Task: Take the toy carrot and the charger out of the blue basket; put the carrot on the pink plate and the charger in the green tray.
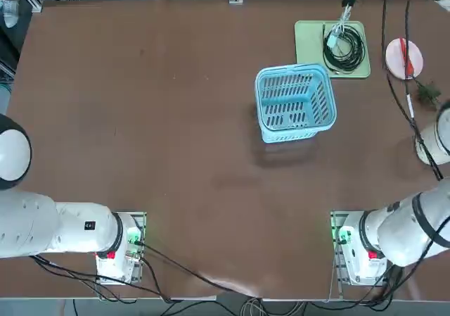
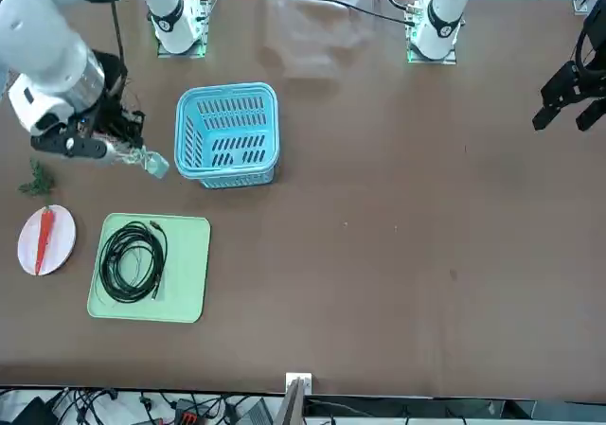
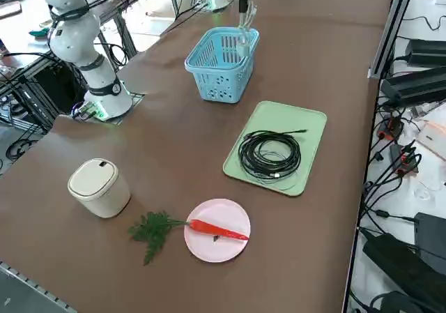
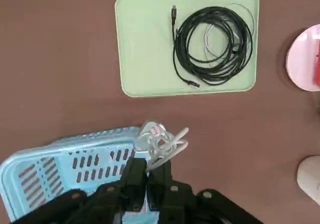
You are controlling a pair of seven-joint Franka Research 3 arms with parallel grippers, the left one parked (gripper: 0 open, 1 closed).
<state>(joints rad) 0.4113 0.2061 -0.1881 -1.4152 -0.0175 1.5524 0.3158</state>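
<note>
Our right gripper (image 4: 148, 176) is clenched on the charger (image 4: 161, 143), which dangles just past the jaws beside the blue basket (image 4: 65, 156). We should carry it onward over the green tray (image 4: 145, 44) ahead, lowering it clear of the black cable (image 4: 212, 44) before letting go.

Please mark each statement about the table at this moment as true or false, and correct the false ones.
1. The carrot lies on the pink plate. True.
2. The basket still holds the charger. False: the right hand, shut, holds the charger above the basket's rim.
3. A black cable lies coiled in the green tray. True.
4. The basket stands inside the tray. False: it stands on the table beside it.
</note>
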